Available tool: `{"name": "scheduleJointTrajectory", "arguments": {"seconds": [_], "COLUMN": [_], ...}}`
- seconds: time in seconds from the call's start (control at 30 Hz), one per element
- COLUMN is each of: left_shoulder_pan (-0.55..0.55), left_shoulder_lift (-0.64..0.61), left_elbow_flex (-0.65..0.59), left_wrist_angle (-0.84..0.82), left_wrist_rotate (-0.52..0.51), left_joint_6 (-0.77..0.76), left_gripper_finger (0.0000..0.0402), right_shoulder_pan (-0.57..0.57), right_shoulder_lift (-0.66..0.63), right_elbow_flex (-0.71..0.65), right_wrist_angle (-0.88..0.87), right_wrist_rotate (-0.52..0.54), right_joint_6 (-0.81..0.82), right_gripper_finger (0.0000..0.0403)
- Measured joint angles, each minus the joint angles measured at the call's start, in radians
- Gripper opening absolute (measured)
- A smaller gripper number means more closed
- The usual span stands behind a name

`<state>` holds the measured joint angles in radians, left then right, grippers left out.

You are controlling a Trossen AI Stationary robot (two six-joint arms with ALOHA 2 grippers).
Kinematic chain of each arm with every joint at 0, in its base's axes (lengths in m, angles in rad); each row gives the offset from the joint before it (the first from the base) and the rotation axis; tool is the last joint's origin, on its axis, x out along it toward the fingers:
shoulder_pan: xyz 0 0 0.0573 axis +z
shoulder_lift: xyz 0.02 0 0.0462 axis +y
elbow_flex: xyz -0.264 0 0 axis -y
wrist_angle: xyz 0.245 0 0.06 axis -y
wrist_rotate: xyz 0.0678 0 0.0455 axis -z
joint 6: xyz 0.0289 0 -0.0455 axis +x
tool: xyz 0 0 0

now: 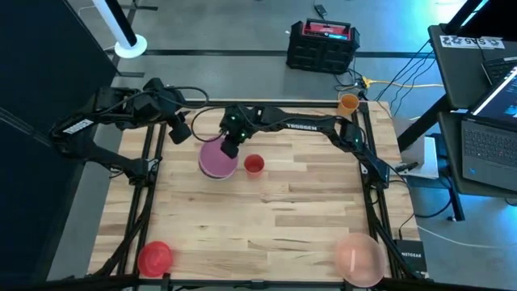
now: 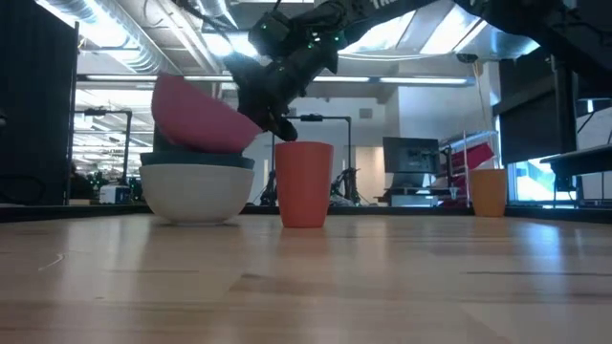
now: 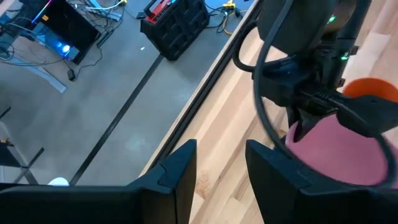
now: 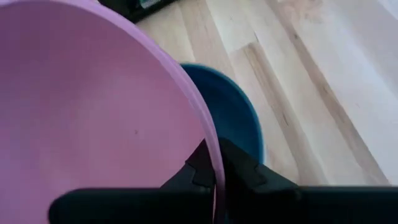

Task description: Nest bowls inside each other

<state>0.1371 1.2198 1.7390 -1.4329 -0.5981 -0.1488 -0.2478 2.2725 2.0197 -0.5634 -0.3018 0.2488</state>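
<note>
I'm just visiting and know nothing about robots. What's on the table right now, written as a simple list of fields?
Stack: pink bowl tilted on teal bowl inside whitish bowl
Right gripper: pinching the pink bowl's rim
Left gripper: open, waiting beside the stack, holding nothing
Red bowl: near left corner
Translucent pink bowl: near right corner
Red cup: beside the stack
Orange cup: far right corner

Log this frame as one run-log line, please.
right gripper: pinching rim of pink bowl, tilted over teal bowl | left gripper: open, waiting beside | red bowl: not nested

Grey floor (image 1: pixel 242 32) (black toolbox (image 1: pixel 322 44) resting there).
</note>
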Motion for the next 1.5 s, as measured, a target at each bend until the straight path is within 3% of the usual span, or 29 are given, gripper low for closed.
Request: {"name": "scheduleJointTrajectory", "arguments": {"seconds": [0.27, 0.5, 0.67, 1.27, 1.5], "left_shoulder_pan": [0.0, 0.0, 0.0, -0.054, -0.292], "left_shoulder_lift": [0.0, 0.0, 0.0, 0.048, 0.036], "left_elbow_flex": [0.0, 0.0, 0.0, -0.029, -0.331], "left_wrist_angle": [0.001, 0.001, 0.0, -0.135, -0.143], "left_wrist_rotate": [0.0, 0.0, 0.012, 0.445, 0.643], "left_joint_6": [0.002, 0.004, 0.003, 0.079, -0.071], "left_gripper_finger": [0.0122, 0.0122, 0.0122, 0.0122, 0.0122], "right_shoulder_pan": [-0.008, -0.008, -0.021, -0.003, -0.008], "right_shoulder_lift": [0.002, 0.023, 0.032, -0.179, -0.43], "right_elbow_flex": [0.0, 0.0, 0.003, 0.271, 0.282], "right_wrist_angle": [-0.022, -0.014, 0.02, -0.236, -0.346], "right_wrist_rotate": [0.019, -0.009, -0.012, -0.019, 0.106], "right_joint_6": [0.009, 0.034, 0.035, -0.262, -0.356], "right_gripper_finger": [0.0068, 0.0133, 0.0156, 0.0162, 0.0162]}}
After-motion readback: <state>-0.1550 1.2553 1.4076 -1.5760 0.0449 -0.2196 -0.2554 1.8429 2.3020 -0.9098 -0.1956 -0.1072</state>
